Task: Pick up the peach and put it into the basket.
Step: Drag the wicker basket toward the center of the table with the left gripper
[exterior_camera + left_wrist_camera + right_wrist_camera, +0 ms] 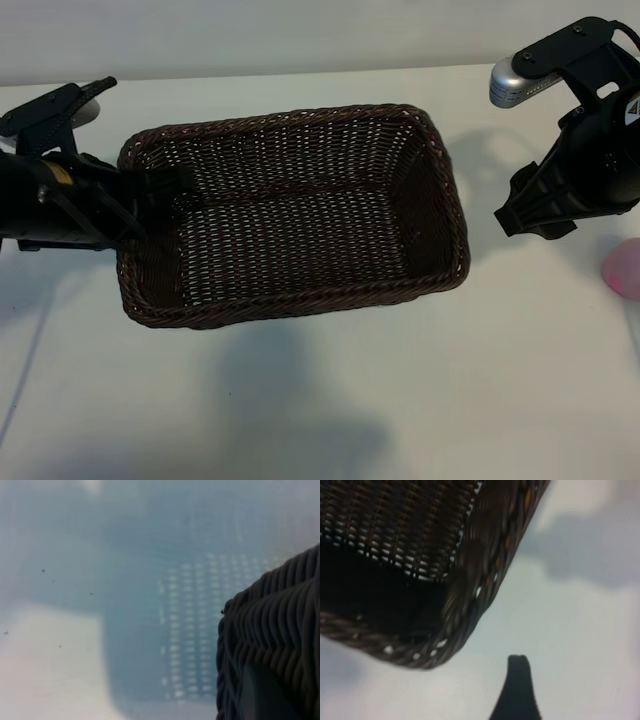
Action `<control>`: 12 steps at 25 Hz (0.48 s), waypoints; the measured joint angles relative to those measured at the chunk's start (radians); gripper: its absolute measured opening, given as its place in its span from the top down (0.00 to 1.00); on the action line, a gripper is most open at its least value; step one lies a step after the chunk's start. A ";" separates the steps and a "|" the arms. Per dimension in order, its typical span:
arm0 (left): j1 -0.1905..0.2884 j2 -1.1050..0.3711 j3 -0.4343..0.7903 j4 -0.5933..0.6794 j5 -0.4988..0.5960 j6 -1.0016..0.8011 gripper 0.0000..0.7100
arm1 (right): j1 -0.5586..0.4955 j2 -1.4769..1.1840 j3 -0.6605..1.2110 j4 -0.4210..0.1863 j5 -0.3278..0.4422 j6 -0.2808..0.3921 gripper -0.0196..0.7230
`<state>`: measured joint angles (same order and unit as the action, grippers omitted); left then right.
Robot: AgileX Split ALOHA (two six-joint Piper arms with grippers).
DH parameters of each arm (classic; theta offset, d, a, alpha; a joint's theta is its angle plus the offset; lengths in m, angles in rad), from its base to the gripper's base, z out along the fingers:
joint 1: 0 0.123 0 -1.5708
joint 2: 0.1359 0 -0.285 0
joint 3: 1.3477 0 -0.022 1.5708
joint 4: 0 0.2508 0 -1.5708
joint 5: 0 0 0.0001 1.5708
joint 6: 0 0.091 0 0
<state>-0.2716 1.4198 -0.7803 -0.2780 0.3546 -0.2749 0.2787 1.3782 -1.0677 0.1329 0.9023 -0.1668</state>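
Note:
The dark-brown woven basket (300, 215) stands in the middle of the white table and holds nothing. My left gripper (158, 184) is shut on the basket's left rim (270, 630), and one dark finger (265, 695) presses against the weave. A pale-pink peach (622, 270) lies at the far right, cut off by the picture's edge. My right gripper (527, 214) hangs open over bare table between the basket's right end and the peach, with nothing in it. Only one of its fingers (518, 680) shows in the right wrist view, near the basket's corner (445, 630).
The white table (330, 400) runs bare in front of the basket and around the right arm. The left arm's dark body (50, 200) lies along the table's left side. The right arm's wrist camera (520, 80) sticks out above the basket's far right corner.

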 joint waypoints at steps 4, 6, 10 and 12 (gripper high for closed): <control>0.029 0.021 -0.014 -0.177 -0.001 0.200 0.78 | 0.000 0.000 0.000 0.000 0.000 0.000 0.22; 0.029 0.053 -0.038 -0.239 0.000 0.269 0.78 | 0.000 0.000 0.000 0.000 0.000 0.000 0.22; 0.029 0.126 -0.107 -0.282 0.021 0.319 0.78 | 0.000 0.000 0.000 0.000 0.003 0.000 0.22; 0.029 0.155 -0.140 -0.282 0.028 0.324 0.78 | 0.000 0.000 0.000 0.000 0.005 0.000 0.22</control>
<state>-0.2422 1.5751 -0.9208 -0.5602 0.3829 0.0488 0.2787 1.3782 -1.0677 0.1329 0.9076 -0.1668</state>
